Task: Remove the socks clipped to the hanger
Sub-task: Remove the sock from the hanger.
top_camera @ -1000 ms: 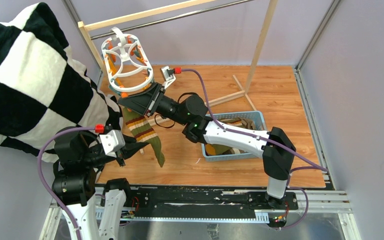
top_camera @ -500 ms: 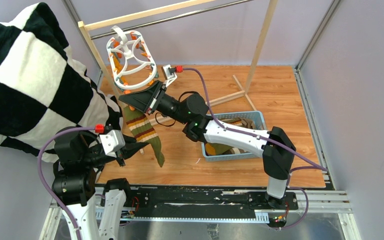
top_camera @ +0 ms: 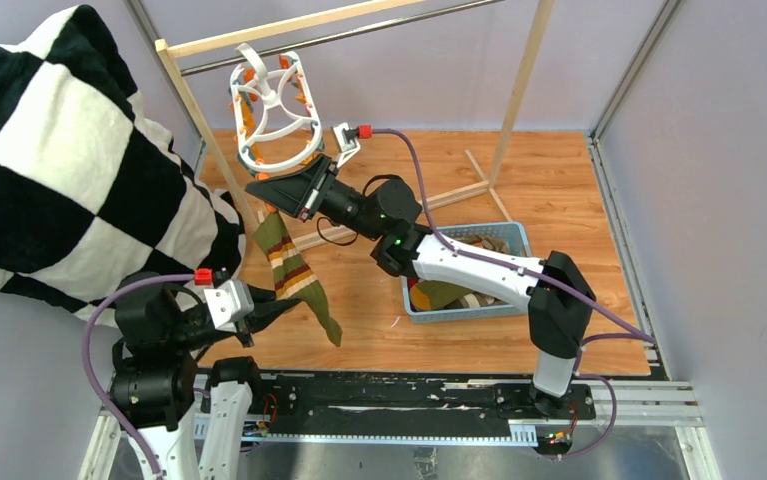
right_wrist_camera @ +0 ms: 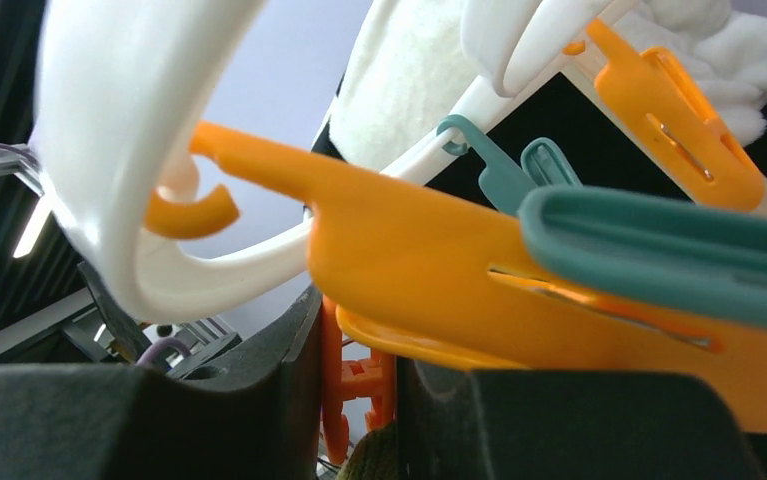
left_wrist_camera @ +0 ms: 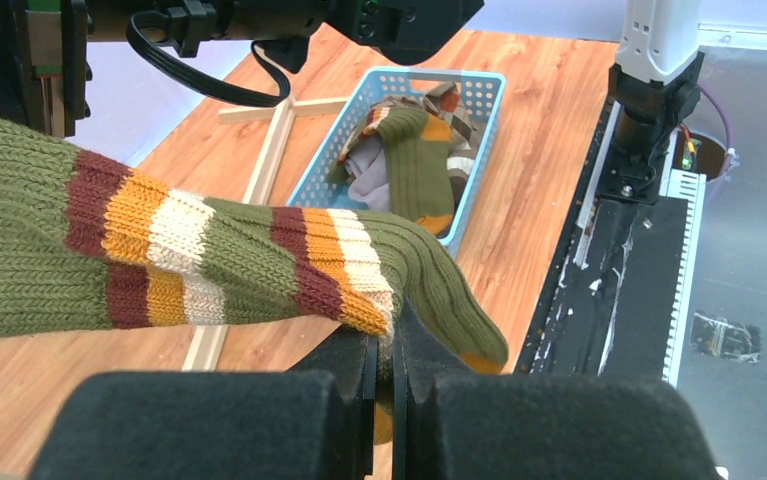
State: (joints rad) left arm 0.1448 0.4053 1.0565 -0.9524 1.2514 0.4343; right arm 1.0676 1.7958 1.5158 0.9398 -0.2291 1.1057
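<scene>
The white oval hanger point(top_camera: 277, 112) hangs from the rack's rod, tilted, with orange and teal clothespins. An olive green sock point(top_camera: 294, 270) with maroon, orange and cream stripes hangs from it by one orange clothespin point(right_wrist_camera: 359, 385). My right gripper point(top_camera: 275, 194) is shut on that clothespin, squeezing it, with the sock's top edge just below its jaws. My left gripper point(top_camera: 279, 310) is shut on the sock's middle, at the lower stripes. In the left wrist view the sock stretches from the upper left down into the jaws.
A blue basket point(top_camera: 519, 250) holding several removed socks sits on the wooden floor right of centre; it also shows in the left wrist view point(left_wrist_camera: 484, 90). A black-and-white checkered blanket point(top_camera: 59, 160) fills the left. The wooden rack's posts point(top_camera: 519, 90) and floor bars stand behind.
The hanger has swung up and to the right with my right gripper. My left gripper has moved slightly down and toward the near edge, still holding the sock.
</scene>
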